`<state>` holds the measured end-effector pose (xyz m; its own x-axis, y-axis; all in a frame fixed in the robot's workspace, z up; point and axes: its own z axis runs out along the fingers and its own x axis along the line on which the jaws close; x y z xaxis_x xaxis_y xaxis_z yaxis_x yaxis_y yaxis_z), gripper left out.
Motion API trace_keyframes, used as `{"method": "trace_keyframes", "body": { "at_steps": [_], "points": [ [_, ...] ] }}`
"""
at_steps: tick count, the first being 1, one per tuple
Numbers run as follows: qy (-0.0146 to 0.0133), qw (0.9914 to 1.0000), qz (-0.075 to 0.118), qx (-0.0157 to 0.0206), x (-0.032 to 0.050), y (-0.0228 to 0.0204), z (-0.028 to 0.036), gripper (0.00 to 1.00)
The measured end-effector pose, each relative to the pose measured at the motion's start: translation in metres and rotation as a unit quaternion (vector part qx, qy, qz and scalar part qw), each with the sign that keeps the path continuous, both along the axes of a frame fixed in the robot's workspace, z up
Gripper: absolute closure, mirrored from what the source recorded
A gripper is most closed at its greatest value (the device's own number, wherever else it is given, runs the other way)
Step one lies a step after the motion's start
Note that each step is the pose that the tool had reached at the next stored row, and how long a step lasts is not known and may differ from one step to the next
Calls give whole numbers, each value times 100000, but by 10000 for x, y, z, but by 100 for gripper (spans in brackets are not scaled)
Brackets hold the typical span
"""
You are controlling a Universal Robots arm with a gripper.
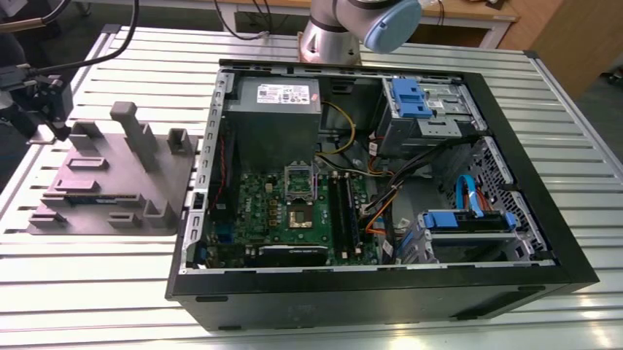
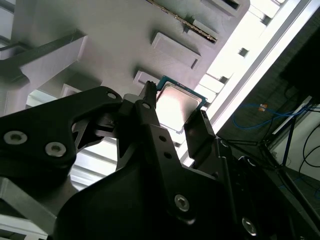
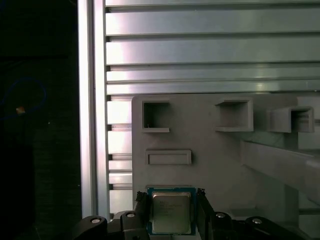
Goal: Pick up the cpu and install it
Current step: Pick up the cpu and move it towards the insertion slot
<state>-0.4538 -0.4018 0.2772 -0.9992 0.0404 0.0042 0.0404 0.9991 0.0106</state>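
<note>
A slatted aluminium table (image 1: 98, 292) of ribbed silver profiles carries everything; on it, from the centre of the exterior view out to three o'clock, lies an open black steel computer case (image 1: 389, 299), boxy and matte. Inside the case, a plain grey metal power supply (image 1: 273, 117) sits toward twelve o'clock; a green motherboard (image 1: 258, 219) lies flat toward six o'clock of that, with a square metal-framed socket (image 1: 300, 217) showing a brownish centre. At nine o'clock of the case, just beside it, rests a dull grey moulded fixture plate (image 1: 107, 179), its matte surface studded with upright blocks and rectangular pockets. The arm's smooth silver base column (image 1: 331, 36) stands at twelve o'clock.

The gripper (image 3: 171, 194) is black, angular and bolted with round screws; in both wrist views it hangs over the fixture plate near the plate's edge, where the bright table slats begin. Its two narrow fingers (image 3: 204, 210) stand against opposite edges of the cpu (image 3: 171, 212), pinching it between them. The cpu (image 2: 177, 107) is a small flat square with a shiny silver-grey lid and a thin green-blue border; it is lifted clear of the plate.
</note>
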Motion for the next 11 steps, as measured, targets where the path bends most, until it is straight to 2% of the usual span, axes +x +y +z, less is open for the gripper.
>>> {"method": "trace_keyframes", "body": {
  "at_steps": [11],
  "points": [
    [-6, 100000, 0, 6, 0, 0, 51, 53]
  ]
}}
